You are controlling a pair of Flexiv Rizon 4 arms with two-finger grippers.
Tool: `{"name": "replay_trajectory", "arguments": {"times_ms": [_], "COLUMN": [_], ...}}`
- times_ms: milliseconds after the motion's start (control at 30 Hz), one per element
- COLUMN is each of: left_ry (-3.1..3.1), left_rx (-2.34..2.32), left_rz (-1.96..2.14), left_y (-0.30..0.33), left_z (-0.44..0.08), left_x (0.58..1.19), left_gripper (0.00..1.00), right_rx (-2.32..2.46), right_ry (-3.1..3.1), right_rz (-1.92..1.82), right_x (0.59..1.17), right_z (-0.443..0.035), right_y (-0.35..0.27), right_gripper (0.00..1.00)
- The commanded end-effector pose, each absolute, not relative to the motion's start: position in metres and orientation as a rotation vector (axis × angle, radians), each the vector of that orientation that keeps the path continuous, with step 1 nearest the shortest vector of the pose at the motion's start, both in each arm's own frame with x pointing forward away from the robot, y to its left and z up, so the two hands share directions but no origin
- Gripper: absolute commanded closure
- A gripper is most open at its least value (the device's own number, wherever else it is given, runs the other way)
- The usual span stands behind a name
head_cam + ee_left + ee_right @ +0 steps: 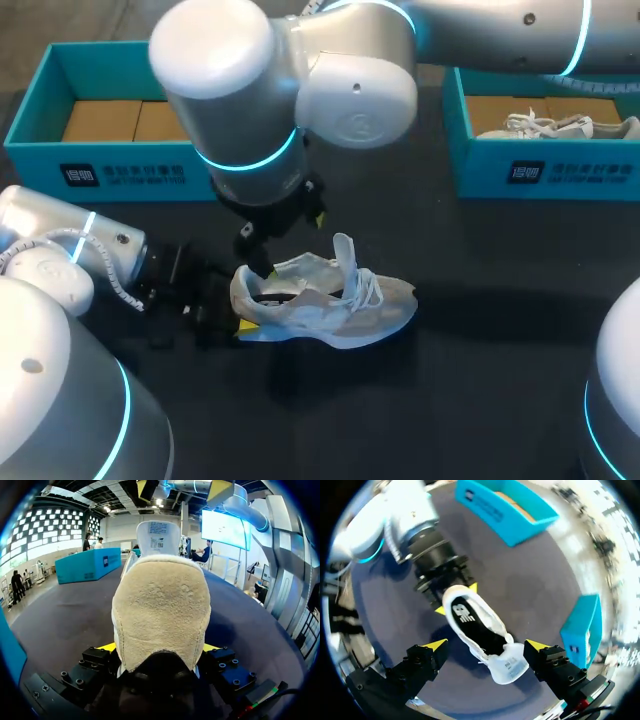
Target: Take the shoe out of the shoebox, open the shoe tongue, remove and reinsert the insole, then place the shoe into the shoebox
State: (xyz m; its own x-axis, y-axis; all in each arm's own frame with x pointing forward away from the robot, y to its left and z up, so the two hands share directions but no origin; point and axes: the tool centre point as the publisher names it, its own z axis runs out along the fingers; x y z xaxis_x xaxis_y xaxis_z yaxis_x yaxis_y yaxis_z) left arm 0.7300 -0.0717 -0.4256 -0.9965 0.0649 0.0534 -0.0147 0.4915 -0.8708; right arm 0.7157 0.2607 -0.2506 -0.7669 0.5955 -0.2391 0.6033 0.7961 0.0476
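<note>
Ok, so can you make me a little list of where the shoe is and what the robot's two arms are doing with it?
shoe: standing on its sole on the dark table, outside both boxes
tongue: standing up
insole: inside the shoe
left end effector: shut on the shoe's heel
right end effector: open, above the shoe's opening
left shoebox: blue, no shoe in it
right shoebox: blue, with another shoe in it
</note>
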Motion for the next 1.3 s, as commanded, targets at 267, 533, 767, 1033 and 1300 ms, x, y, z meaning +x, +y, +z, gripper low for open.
{"name": "replay_trajectory", "arguments": {"times_ms": [267, 533, 767, 1033, 1300], "left_ry": [-2.646, -2.646, -2.646, -2.646, -2.646], "left_rx": [-0.044, -0.044, -0.044, -0.044, -0.044], "left_rz": [1.542, 1.542, 1.542, 1.542, 1.542], "left_y": [-0.0728, -0.0728, -0.0728, -0.0728, -0.0728], "left_z": [-0.4285, -0.4285, -0.4285, -0.4285, -0.4285], "left_x": [0.7311, 0.7311, 0.7311, 0.7311, 0.7311], "left_gripper": [1.0, 1.0, 1.0, 1.0, 1.0], "right_rx": [0.624, 0.654, 0.654, 0.654, 0.412], "right_ry": [2.895, 2.89, 2.89, 2.89, 2.897], "right_rz": [0.043, 0.04, 0.04, 0.04, -0.085], "right_x": [0.7153, 0.7169, 0.7169, 0.7169, 0.7157], "right_z": [-0.2556, -0.2573, -0.2573, -0.2573, -0.2595], "right_y": [0.2533, 0.252, 0.252, 0.252, 0.2601], "right_gripper": [0.0, 0.0, 0.0, 0.0, 0.62]}}
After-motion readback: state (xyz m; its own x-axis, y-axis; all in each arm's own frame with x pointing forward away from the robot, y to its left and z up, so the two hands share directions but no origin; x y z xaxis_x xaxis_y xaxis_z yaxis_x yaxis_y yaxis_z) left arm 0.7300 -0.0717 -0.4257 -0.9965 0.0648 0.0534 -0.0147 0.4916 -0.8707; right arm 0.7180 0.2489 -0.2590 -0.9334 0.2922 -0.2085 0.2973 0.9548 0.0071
